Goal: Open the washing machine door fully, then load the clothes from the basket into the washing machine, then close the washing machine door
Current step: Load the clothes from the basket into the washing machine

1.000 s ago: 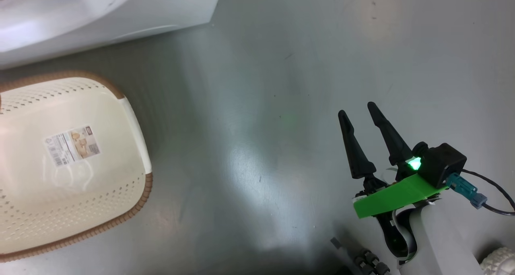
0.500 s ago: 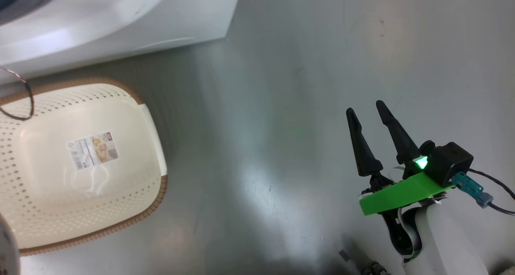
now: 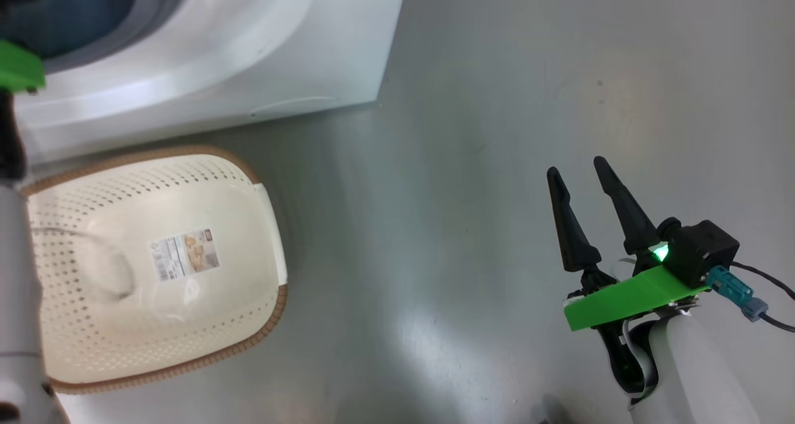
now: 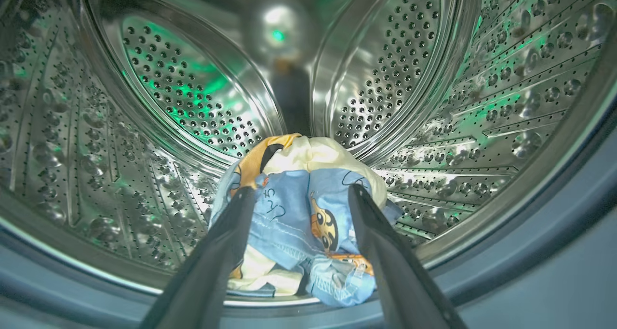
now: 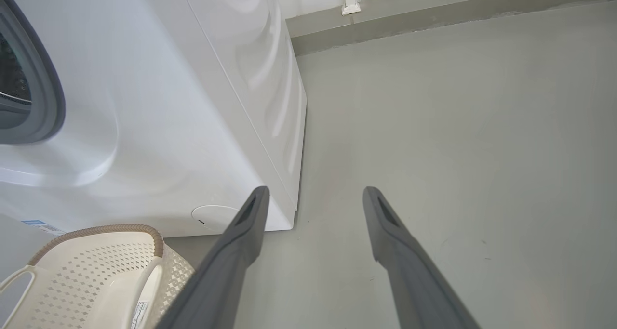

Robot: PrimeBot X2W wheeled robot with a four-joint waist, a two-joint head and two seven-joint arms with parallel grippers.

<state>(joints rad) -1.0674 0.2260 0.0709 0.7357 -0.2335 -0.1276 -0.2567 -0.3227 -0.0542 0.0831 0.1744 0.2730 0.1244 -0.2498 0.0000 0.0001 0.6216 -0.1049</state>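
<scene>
Steel drum (image 4: pixel 193 102): perforated and glinting with green light, it was seen from the left wrist looking into the washing machine (image 3: pixel 248 58).
Clothes (image 4: pixel 294 208): light blue fabric printed with brown cartoon figures, together with a cream piece, lay bunched in a heap on the drum's bottom near the front lip, just inside the grey-blue gasket (image 4: pixel 554 252).
Left gripper (image 4: pixel 302 190): released. Its two dark fingers stood spread wide and pointed into the drum, with the heap showing between and behind them. Whether the tips touched the fabric could not be told.
Right gripper (image 3: pixel 576 167): released, with fingers apart and nothing between them. It hung over the grey floor (image 3: pixel 466 163), well apart from the basket (image 3: pixel 273 312) and to the right of the machine's corner.
Basket: cream-white perforated plastic with a brown woven-look rim. It stood on the floor just in front of the washing machine, and the label sticker (image 3: pixel 186 254) on its bottom showed plainly.
Washing machine: a white front-loader whose opening lay at the head view's upper left. In the right wrist view a round flap (image 5: pixel 212 217) sat low on its front, just beyond the basket's rim.
Left forearm (image 3: pixel 15 300): pale, it ran up the head view's left edge toward the machine's opening.
</scene>
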